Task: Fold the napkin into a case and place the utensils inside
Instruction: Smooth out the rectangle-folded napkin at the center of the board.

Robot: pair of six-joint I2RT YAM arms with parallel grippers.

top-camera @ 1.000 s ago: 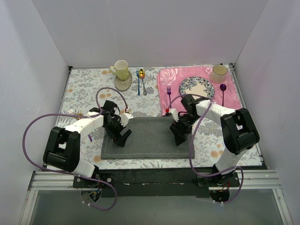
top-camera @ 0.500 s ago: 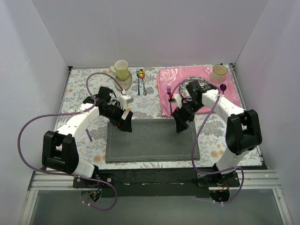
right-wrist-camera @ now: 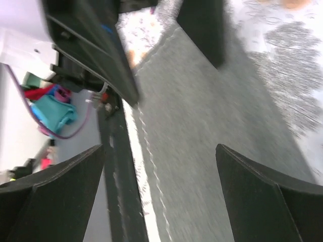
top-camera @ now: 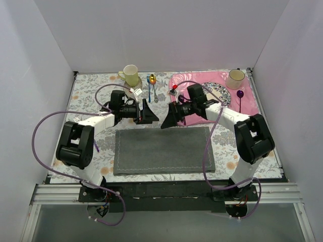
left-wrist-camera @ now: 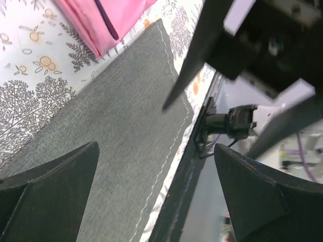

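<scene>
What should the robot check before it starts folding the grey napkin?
1. Left pincer open: ok, the fingers are spread wide.
2. Right pincer open: ok, it is spread wide too.
3. Both pincers empty: ok, nothing sits between the fingers in either wrist view.
4. Napkin lying flat and unfolded: ok.
5. Napkin clear of the pink placemat: ok, a strip of table shows between them.
6. Pincers around the napkin's edge: not ok, they point sideways at each other near its far edge and grip no cloth.
</scene>
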